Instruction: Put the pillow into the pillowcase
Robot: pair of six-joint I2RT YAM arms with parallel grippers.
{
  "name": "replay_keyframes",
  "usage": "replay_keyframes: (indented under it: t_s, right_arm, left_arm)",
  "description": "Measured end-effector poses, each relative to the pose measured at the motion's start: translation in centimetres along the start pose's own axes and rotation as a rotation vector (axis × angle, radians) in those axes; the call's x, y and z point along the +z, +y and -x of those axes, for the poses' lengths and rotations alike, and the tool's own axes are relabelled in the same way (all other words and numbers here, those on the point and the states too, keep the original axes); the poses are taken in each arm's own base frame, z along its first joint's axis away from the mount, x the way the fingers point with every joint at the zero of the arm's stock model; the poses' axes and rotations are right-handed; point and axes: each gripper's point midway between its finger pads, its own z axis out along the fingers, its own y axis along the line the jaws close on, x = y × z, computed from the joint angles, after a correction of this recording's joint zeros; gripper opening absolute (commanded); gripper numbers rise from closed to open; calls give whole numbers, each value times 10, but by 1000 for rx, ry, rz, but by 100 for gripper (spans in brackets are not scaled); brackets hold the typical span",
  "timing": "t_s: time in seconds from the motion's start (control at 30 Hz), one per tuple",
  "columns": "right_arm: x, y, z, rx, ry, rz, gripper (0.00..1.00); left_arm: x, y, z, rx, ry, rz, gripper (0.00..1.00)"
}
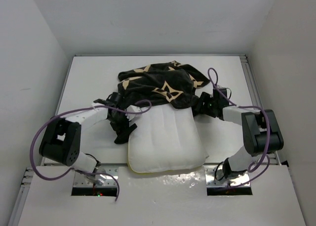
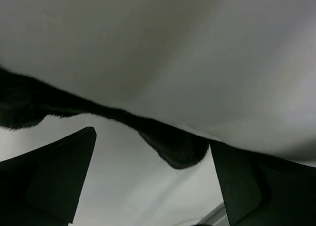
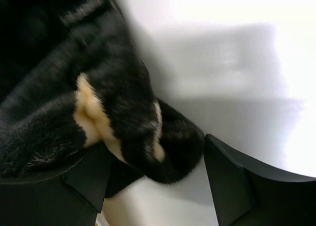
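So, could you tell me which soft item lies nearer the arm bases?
The white pillow; the black flower-printed pillowcase is bunched over its far end.

Far end of pillow (image 1: 165, 137) hidden under pillowcase (image 1: 163, 82). Left wrist camera: pillowcase edge blurred; left gripper (image 2: 152, 137) fingers cut off at the bottom edge. Right wrist camera: pillowcase runs off left and top edges.

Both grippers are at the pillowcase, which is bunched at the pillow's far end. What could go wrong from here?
1. The right gripper is open with a thick bunch of the pillowcase between its fingers; closing may catch only part of it and slip.
2. At the left gripper, also open, the pillow sits right by the pillowcase edge; it may pinch both together.
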Motion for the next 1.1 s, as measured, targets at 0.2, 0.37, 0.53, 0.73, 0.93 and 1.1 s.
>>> replay_keyframes:
  t_s: [0.2, 0.37, 0.53, 0.73, 0.93, 1.1]
  right_arm:
    - [15, 21, -2, 68, -52, 69, 5]
    - [9, 44, -33, 126, 58, 180, 0]
    - [-31, 78, -29, 267, 147, 356, 0]
    - [-91, 152, 93, 442, 94, 617, 0]
    - [-161, 178, 197, 536, -45, 849, 0]
    - [-144, 156, 203, 765, 37, 854, 0]
  left_arm:
    - [22, -2, -2, -28, -28, -45, 47]
    - [25, -18, 10, 25, -30, -235, 0]
    - [-21, -19, 51, 104, -139, -428, 0]
    - [-112, 48, 124, 143, -395, -278, 0]
    - [-164, 109, 151, 22, -545, -162, 0]
    - [-166, 171, 145, -178, -574, -147, 0]
